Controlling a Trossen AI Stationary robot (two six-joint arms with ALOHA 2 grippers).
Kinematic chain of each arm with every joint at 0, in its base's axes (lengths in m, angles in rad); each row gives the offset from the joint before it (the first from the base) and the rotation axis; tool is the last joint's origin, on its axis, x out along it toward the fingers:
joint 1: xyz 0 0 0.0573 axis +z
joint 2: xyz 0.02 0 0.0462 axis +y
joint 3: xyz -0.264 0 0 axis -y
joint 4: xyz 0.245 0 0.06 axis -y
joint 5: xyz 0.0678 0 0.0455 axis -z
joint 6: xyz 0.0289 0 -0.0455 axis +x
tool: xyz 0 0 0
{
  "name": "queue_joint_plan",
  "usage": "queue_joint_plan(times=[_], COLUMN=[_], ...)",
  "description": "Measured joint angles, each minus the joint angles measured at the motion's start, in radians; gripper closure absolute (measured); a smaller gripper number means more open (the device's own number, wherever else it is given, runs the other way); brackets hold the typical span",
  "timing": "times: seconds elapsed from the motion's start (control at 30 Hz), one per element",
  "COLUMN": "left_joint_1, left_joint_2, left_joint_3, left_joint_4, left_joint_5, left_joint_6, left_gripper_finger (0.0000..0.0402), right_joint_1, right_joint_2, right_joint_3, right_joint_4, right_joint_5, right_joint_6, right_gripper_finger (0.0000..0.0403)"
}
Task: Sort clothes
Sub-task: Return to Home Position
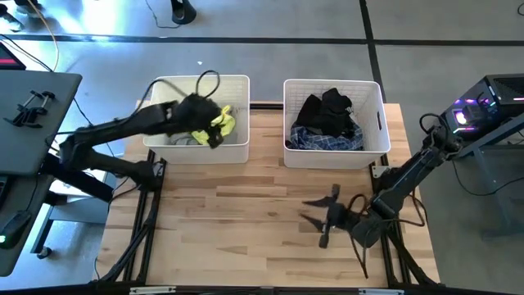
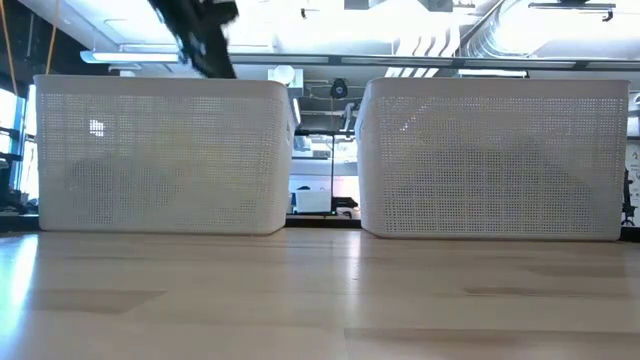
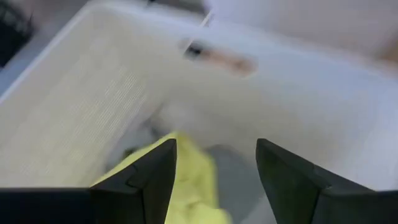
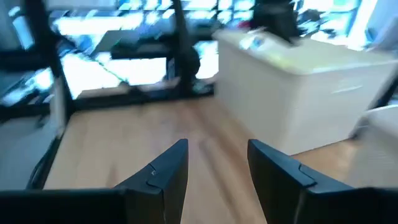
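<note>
where the left white bin [image 1: 239,82] stands in the upper left of the high view, the left gripper [image 1: 211,123] hangs over its inside with its fingers [image 3: 155,174] spread apart and empty, and the yellow shirt [image 1: 223,123] lies crumpled in that bin just below them. right of centre along the top, the right white bin [image 1: 375,88] holds a heap of black garments [image 1: 332,111] with the blue plaid garment [image 1: 327,141] at its lower edge. in the lower right, the right gripper [image 1: 309,211] sits over the bare wooden table [image 1: 246,213], well apart from both bins, its fingers [image 4: 165,171] parted with nothing between them.
</note>
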Motion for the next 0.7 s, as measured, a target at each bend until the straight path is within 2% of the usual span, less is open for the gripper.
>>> queue_joint_plan(times=[0.1, 0.27, 0.5, 0.6, 0.7], left_joint_1=[-0.12, -0.329, -0.566, -0.655, -0.735], left_joint_2=[-0.091, -0.231, -0.391, -0.427, -0.436], left_joint_3=[-0.006, -0.089, -0.335, -0.44, -0.533], left_joint_4=[0.022, 0.194, 0.532, 0.639, 0.762], left_joint_5=[-0.017, -0.019, -0.018, -0.012, -0.012], left_joint_6=[-0.035, -0.048, -0.082, -0.141, -0.18], left_gripper_finger=[0.0203, 0.0213, 0.0223, 0.0225, 0.0225], right_joint_1=[0.036, 0.09, 0.101, 0.089, 0.059], right_joint_2=[-0.065, -0.25, -0.504, -0.577, -0.631], right_joint_3=[0.0, 0.0, -0.01, -0.1, -0.25], right_joint_4=[-0.016, -0.146, -0.488, -0.421, -0.155], right_joint_5=[0.107, 0.1, -0.116, -0.241, -0.339], right_joint_6=[-0.032, -0.048, 0.114, 0.098, 0.036], right_gripper_finger=[0.0245, 0.0245, 0.0245, 0.0245, 0.0245])
